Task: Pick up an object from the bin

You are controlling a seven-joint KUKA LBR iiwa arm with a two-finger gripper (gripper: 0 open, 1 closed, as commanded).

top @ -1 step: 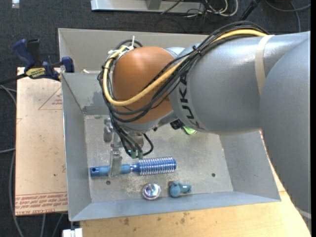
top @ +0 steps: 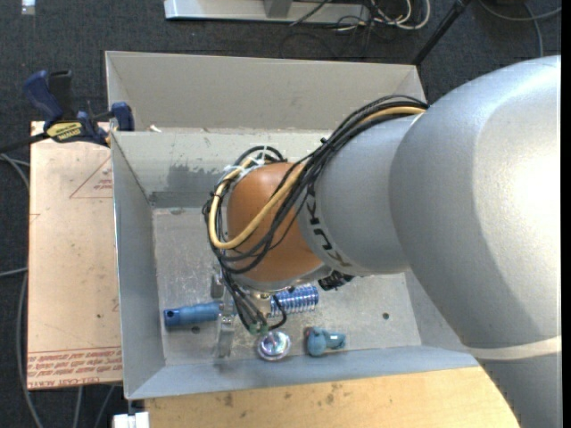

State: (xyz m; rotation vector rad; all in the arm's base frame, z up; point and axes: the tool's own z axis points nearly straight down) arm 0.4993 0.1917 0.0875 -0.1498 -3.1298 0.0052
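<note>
The claw [top: 227,330] hangs low in the bin [top: 134,248], close to the front wall. Wires [top: 217,230] and metal bits crowd it, so I cannot tell if it is apart or together. I see nothing held in it.

The thing nearest to it is a blue tube [top: 190,316]. It lies flat on the bin floor at the front left, with one end just beside the claw. I think it is plastic, so it should be light and stiff, and it will not squash. It looks smooth and round, so it may roll or slip. The best place to hold it is likely across the middle, with the claw pressing on its two long sides.

On the other side of the claw sit a shiny silver round thing [top: 273,346], a small blue lump [top: 323,341] and a blue and white coil [top: 299,299]. The coil is partly tucked under the orange cover [top: 263,221].

The big grey arm [top: 464,203] and the orange cover hide the middle and right of the bin floor. More things may lie under there. What the silver thing and the blue lump really are is hard to make out.
</note>
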